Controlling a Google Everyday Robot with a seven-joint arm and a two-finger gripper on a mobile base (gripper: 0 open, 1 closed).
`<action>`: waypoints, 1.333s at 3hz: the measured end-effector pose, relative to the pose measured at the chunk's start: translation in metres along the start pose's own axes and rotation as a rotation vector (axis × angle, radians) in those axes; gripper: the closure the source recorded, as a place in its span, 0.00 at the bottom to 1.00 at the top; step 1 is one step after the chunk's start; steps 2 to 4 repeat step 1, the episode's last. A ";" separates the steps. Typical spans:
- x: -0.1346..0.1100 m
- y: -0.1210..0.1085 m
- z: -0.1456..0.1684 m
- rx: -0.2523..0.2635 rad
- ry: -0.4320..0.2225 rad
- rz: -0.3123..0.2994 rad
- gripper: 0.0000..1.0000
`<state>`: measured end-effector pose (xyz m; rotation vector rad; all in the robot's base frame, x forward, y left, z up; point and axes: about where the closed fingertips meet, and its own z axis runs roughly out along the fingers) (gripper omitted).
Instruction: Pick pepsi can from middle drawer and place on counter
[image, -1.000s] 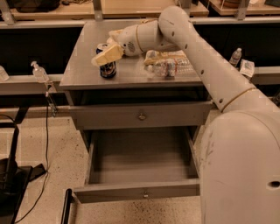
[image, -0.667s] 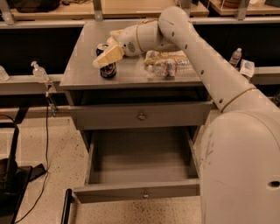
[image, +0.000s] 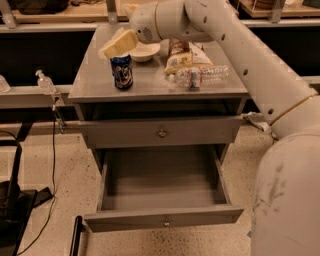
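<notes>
The pepsi can (image: 122, 72), dark blue with a silver top, stands upright on the grey counter (image: 95, 82) near its front left. My gripper (image: 118, 46) hovers just above the can's top, tilted down to the left, with its yellowish fingers (image: 123, 43) open and holding nothing. The can stands free of them. The middle drawer (image: 160, 185) is pulled out below and its flat bottom is bare. Its slim front panel carries a small knob (image: 166, 219).
A white bowl (image: 143, 51), a snack bag (image: 181, 56) and a clear plastic bottle (image: 201, 76) lie on the counter right of the can. The upper drawer (image: 161, 132) is shut. A sanitizer bottle (image: 45, 82) stands on the left ledge. Cables lie on the floor at left.
My gripper has risen a little off the can's top and up to the left. The can stays standing on the counter.
</notes>
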<state>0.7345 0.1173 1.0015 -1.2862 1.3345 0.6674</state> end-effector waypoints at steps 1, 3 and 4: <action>-0.005 0.001 0.003 0.005 -0.005 -0.004 0.00; -0.005 0.001 0.003 0.005 -0.005 -0.004 0.00; -0.005 0.001 0.003 0.005 -0.005 -0.004 0.00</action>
